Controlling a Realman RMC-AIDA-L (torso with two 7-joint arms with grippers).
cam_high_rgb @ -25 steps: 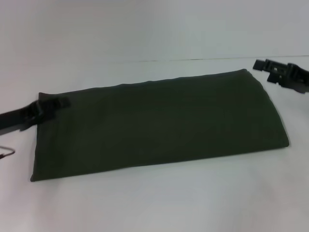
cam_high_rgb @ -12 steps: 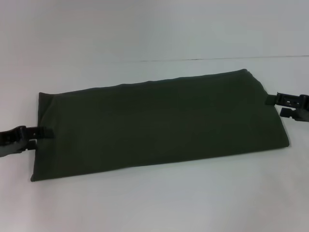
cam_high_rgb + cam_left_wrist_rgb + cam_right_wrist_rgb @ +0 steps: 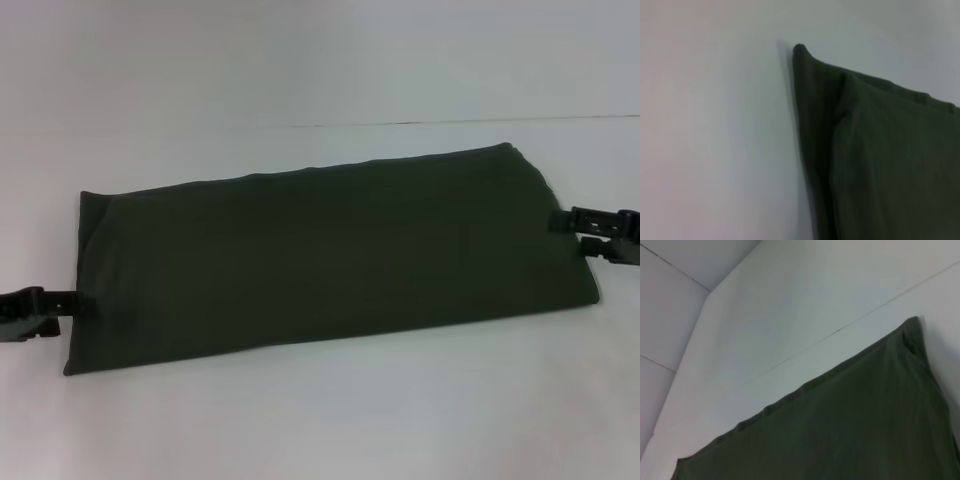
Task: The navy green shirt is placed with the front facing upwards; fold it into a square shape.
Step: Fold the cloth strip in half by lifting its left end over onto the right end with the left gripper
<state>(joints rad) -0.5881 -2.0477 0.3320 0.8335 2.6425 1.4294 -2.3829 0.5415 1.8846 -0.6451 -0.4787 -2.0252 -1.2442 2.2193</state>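
Note:
The navy green shirt (image 3: 330, 255) lies on the white table as a long folded band, running from near left to far right. Its print and collar are hidden. My left gripper (image 3: 70, 312) is low at the band's left short edge, near the front corner, fingers apart with the tips at the cloth. My right gripper (image 3: 572, 230) is at the right short edge, about midway along it, fingers apart, holding nothing. The left wrist view shows the shirt's layered left end (image 3: 890, 165). The right wrist view shows its far long edge and right corner (image 3: 850, 425).
The white table (image 3: 330, 420) extends all round the shirt, with a thin seam line (image 3: 420, 124) running across behind it. Nothing else is on the table.
My left gripper has slid along the left edge from the far corner towards the front corner. My right gripper has come down from behind the far right corner to the right edge.

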